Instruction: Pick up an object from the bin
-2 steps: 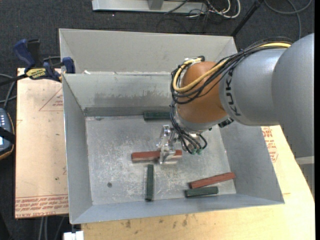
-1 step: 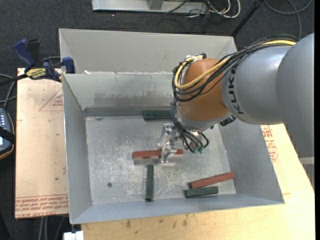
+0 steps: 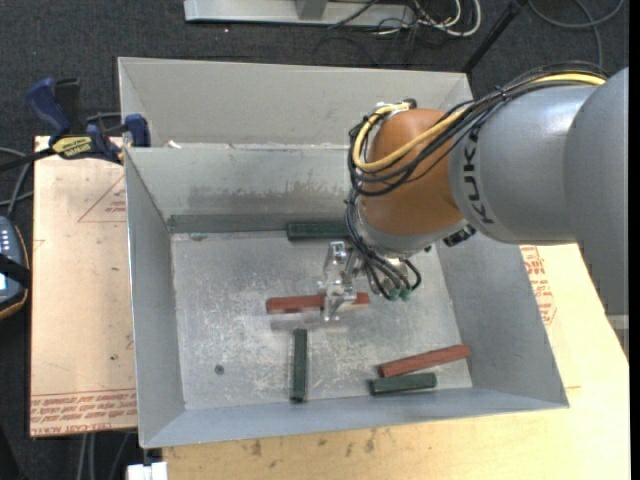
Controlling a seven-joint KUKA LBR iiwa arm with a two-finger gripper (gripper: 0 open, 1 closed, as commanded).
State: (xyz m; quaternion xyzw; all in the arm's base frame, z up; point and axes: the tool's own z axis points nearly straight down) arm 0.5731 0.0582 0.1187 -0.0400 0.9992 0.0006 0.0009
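One target: red-brown bar (image 3: 295, 305) is lying flat in the middle of the bin (image 3: 220, 268).
Fingers: gripper (image 3: 337, 303) is pinching the bar's right end, set narrow.
Doing it well: lifting straight up (the off-centre hold is probably inviting droop).

We look down on the grey metal bin (image 3: 152, 298) from above and slightly to one side, near enough that it spans most of our view; the arm (image 3: 540, 168) enters from our right.
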